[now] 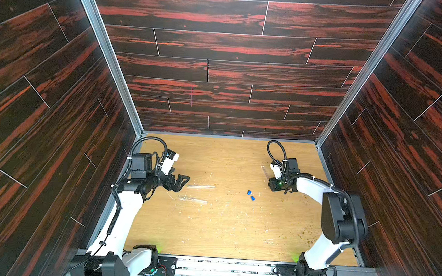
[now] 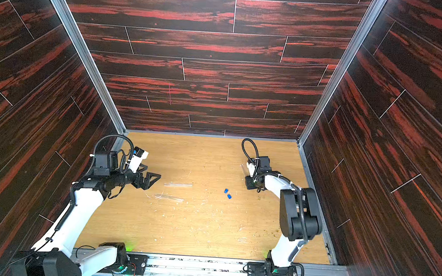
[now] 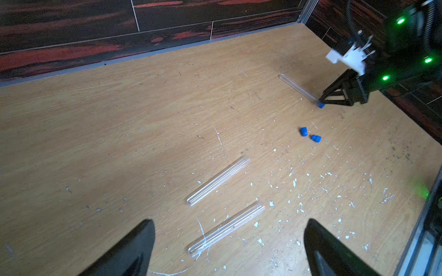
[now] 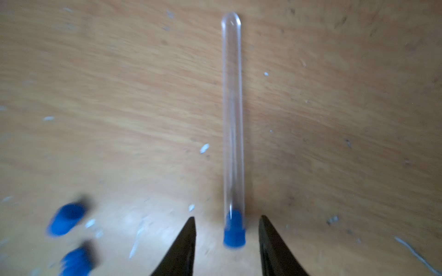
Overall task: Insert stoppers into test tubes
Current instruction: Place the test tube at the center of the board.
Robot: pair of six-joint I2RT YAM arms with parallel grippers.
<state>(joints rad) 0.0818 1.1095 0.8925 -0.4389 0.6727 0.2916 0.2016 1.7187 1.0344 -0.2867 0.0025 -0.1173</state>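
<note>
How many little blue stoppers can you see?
3. Two loose stoppers lie side by side on the table; the third stopper sits in the mouth of one test tube. None seems hidden.

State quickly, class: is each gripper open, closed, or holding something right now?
Left gripper: open, holding nothing.
Right gripper: open, its fingers either side of the stoppered test tube, not gripping it.

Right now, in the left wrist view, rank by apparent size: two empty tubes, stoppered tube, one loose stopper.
Empty tubes: largest, alike.
Then the stoppered tube, though it lies farther away.
Smallest: loose stopper.
</note>
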